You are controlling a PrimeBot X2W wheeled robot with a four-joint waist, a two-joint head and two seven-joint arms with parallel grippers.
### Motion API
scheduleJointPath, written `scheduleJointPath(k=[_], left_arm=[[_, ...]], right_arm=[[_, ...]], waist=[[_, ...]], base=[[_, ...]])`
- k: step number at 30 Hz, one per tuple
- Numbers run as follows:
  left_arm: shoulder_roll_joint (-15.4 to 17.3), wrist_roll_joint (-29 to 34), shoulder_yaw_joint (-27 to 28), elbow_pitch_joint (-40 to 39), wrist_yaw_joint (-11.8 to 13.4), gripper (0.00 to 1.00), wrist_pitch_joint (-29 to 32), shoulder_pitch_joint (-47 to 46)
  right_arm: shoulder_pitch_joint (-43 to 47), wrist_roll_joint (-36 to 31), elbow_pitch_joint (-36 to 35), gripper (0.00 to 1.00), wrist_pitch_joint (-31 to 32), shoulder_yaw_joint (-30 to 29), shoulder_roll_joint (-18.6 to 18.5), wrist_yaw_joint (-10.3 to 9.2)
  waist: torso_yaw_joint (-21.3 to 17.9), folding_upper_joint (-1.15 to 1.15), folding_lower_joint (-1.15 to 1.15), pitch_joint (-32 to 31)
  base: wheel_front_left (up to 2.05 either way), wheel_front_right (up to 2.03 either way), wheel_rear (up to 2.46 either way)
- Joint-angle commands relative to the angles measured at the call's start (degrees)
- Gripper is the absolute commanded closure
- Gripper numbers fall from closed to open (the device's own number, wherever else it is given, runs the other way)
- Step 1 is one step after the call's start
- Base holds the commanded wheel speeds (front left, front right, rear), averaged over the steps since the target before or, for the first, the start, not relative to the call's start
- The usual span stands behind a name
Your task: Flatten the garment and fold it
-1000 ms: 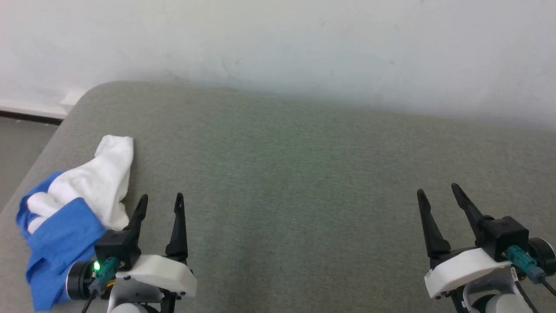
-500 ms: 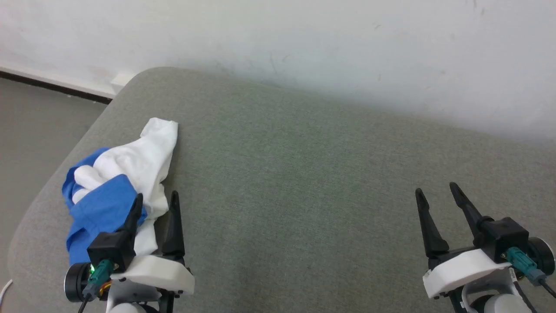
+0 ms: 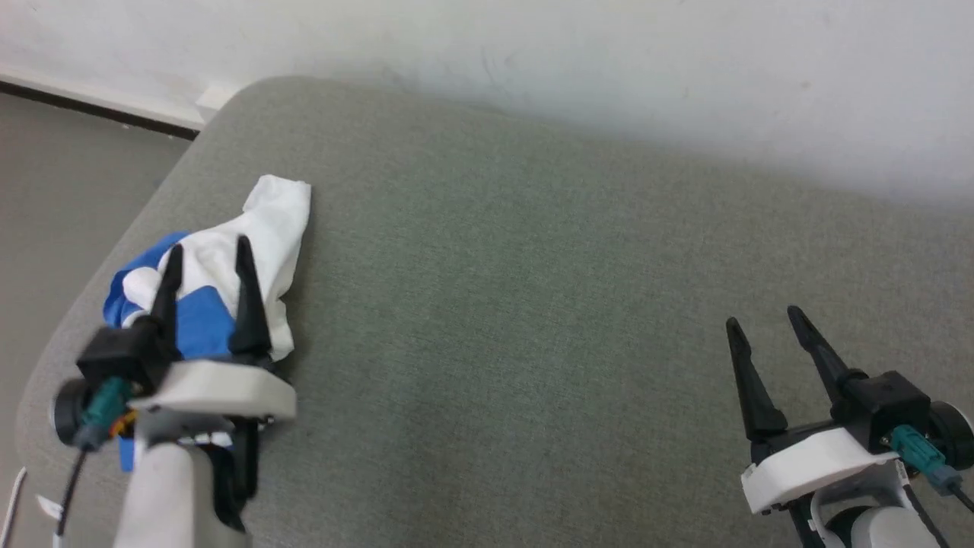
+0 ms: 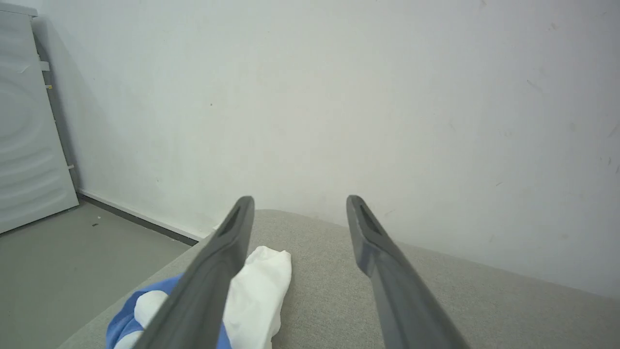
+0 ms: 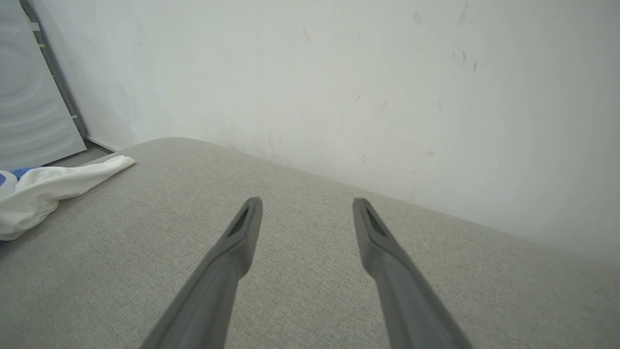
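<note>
Left tool (image 3: 208,245), right tool (image 3: 763,315), long black tapered fingers (image 3: 246,304), white housings (image 3: 221,392), teal cable plugs (image 3: 103,407), pale forearm (image 3: 163,495)

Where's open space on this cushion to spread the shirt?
Free: the wide middle of the cushion, between the shirt and the right claw, back to the wall. Crowded: the left corner, where the bunched shirt and left claw are.

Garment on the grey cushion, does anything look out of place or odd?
The garment is a crumpled heap at the left edge of the grey cushion, blue and white folds tangled, nothing lying flat. The left gripper hovers over it, jaws open. No damage shows.
</note>
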Motion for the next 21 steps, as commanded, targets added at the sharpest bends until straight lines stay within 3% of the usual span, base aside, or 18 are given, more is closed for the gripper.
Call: scheduleJointPath(k=[1, 10, 14, 21], left_arm=[[1.1, 0.5, 1.4, 1.4, -0.2, 0.0, -0.6, -3.1], [8.0, -0.6, 4.4, 13.4, -1.1, 0.0, 3.2, -13.0], [11.8, -2.9, 5.9, 22.4, -1.9, 0.0, 11.4, -17.7], [13.7, -8.3, 8.4, 33.4, -2.6, 0.0, 25.4, -21.7]], right_arm=[[-0.9, 0.0, -0.6, 0.0, 0.1, 0.0, -0.6, -0.03], [-2.8, 0.8, -2.1, 0.0, 0.5, -0.1, -2.6, -0.03], [-4.0, 1.5, -2.3, 0.0, 0.3, -0.1, -3.4, -0.03], [-5.5, 2.3, -2.4, 0.0, -0.1, 0.4, -4.4, -0.03]], waist=[[-1.4, 0.0, 0.0, 2.7], [-4.0, 0.0, 0.0, 8.3], [-5.0, 0.0, 0.0, 11.2], [-5.5, 0.0, 0.0, 14.3]], base=[[0.0, 0.0, 0.0], [0.0, 0.0, 0.0], [0.0, 0.0, 0.0], [0.0, 0.0, 0.0]])
